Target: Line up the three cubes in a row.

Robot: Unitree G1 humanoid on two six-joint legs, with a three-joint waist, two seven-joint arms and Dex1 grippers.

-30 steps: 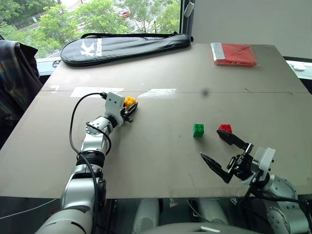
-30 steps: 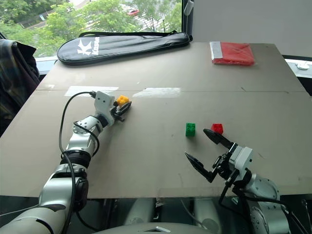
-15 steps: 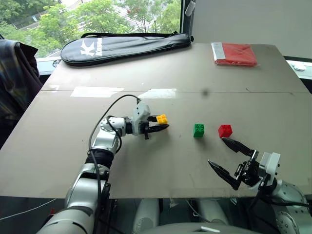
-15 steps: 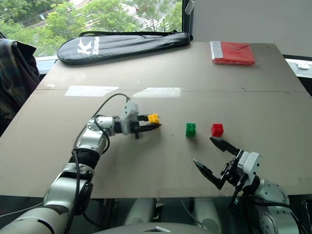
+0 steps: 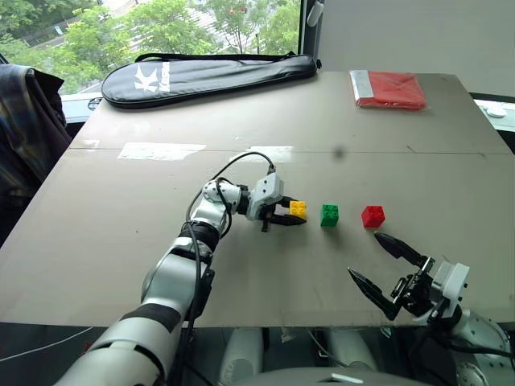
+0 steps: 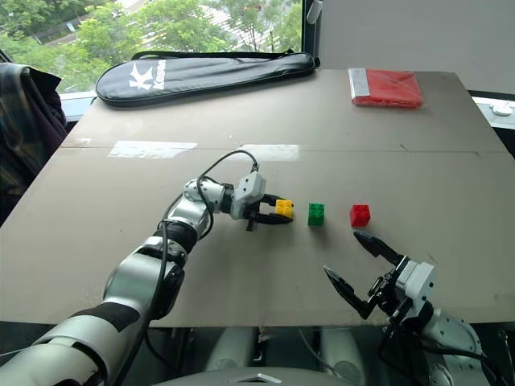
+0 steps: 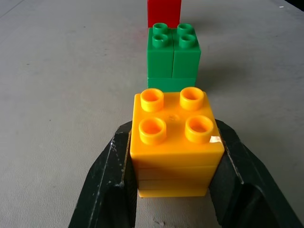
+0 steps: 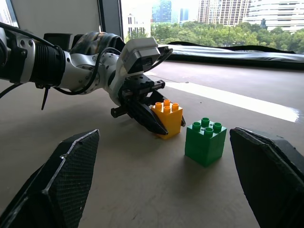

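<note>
Head views: left gripper [image 5: 294, 215] clamped on yellow cube [image 5: 298, 209], just left of green cube [image 5: 328, 214] and red cube [image 5: 372, 215], extending the row; right gripper [image 5: 388, 269] spread wide, nearer, apart | Left wrist: yellow squarely in front of green; nothing between | Right wrist: racket case [image 5: 205, 76], red packet [image 5: 386, 88] far off; no obstacle

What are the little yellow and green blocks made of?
Yellow cube: looks like hard, smooth plastic, with moulded round studs on top and a slight shine. Green cube: seemingly the same glossy plastic, with crisp edges and matching studs.
</note>
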